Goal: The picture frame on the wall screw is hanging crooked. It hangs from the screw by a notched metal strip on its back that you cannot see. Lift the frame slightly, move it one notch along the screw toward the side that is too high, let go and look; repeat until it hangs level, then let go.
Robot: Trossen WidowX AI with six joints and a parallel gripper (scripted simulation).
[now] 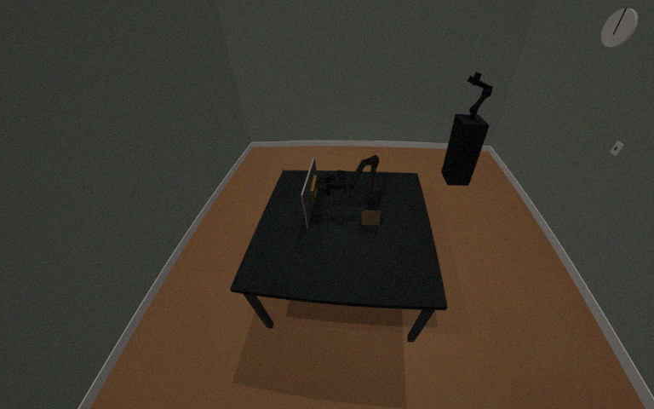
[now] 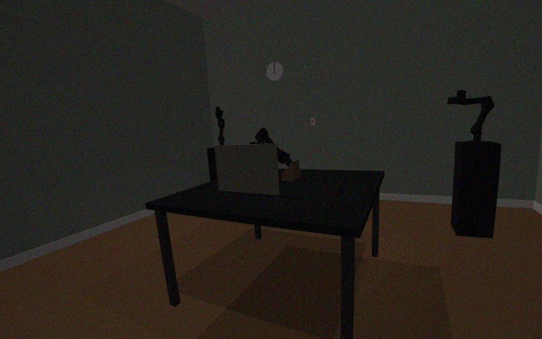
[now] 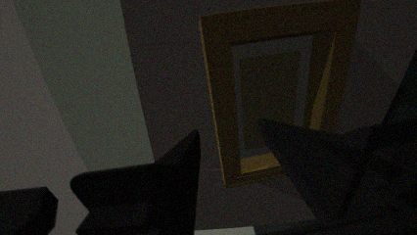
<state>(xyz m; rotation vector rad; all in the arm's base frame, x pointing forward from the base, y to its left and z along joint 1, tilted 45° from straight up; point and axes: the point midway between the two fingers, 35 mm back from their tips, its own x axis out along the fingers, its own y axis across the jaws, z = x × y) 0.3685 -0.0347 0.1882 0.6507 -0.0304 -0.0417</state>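
The picture frame (image 3: 222,122) (image 1: 313,188) has a brown-yellow border and a grey mat around a dark picture. It is on the upright board (image 1: 306,207) (image 2: 246,167) (image 3: 166,73), which hides it in the exterior view. In the wrist view its left edge is not quite parallel to the board's edge; the exact tilt is hard to judge. The screw and notched strip are hidden. My gripper (image 3: 228,129) (image 1: 319,186) is open, close in front of the frame. In the wrist view one fingertip is left of the frame's left bar and the other overlaps the picture area. Contact is not visible.
The board stands on the dark table (image 1: 341,268) (image 2: 320,201). A wooden block (image 1: 371,217) (image 2: 291,171) stands beside the arm's base. Another arm (image 1: 480,98) (image 2: 482,115) stands on a black pedestal (image 1: 465,152) (image 2: 474,188) away from the table. A clock (image 2: 274,71) hangs on a wall.
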